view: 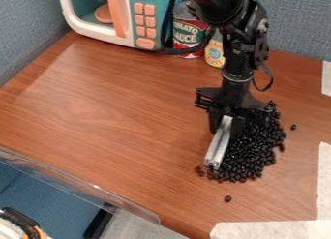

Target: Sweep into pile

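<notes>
Pincer [226, 126] clamped on silvery bar [218, 146]; black beans [249, 153] mostly heaped on worktop [116, 112], looks nearly done, few strays left to sweep in.

one pincer [226, 127] with one silver bar [219, 145], one pile of beans [249, 153] beside it, too many to count, two stray beans [227, 199]; behind it, one toy microwave [124, 40], two cans [215, 53].

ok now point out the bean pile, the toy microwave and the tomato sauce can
black bean pile [251, 152]: camera view, middle of the heap
toy microwave [144, 22]: camera view, button panel
can [188, 35]: camera view, label
</notes>
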You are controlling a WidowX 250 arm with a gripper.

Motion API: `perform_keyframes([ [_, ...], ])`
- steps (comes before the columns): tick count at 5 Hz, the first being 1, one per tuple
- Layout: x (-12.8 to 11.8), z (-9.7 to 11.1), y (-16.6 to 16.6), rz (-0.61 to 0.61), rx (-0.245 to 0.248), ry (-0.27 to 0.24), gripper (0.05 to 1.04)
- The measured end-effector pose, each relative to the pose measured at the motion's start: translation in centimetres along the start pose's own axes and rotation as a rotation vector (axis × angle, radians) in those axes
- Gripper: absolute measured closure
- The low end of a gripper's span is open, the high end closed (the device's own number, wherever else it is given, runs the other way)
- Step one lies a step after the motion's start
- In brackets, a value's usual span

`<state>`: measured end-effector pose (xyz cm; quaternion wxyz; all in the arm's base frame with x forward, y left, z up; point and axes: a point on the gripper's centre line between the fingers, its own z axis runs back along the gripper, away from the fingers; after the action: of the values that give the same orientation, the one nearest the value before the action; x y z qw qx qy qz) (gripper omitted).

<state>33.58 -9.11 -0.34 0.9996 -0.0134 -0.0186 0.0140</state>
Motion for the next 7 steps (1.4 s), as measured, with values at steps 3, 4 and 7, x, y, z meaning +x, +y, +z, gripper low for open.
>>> perform_keyframes([
  [3, -0.5, 0.6, 0.2, -0.019, 0.070, 0.013, 0.715],
  [4, -0.6, 2.2, 1.5, 0.010, 0.082, -0.015, 0.715],
  [7, -5.1, 4.2, 7.0, 0.161, 0.092, -0.051, 0.715],
])
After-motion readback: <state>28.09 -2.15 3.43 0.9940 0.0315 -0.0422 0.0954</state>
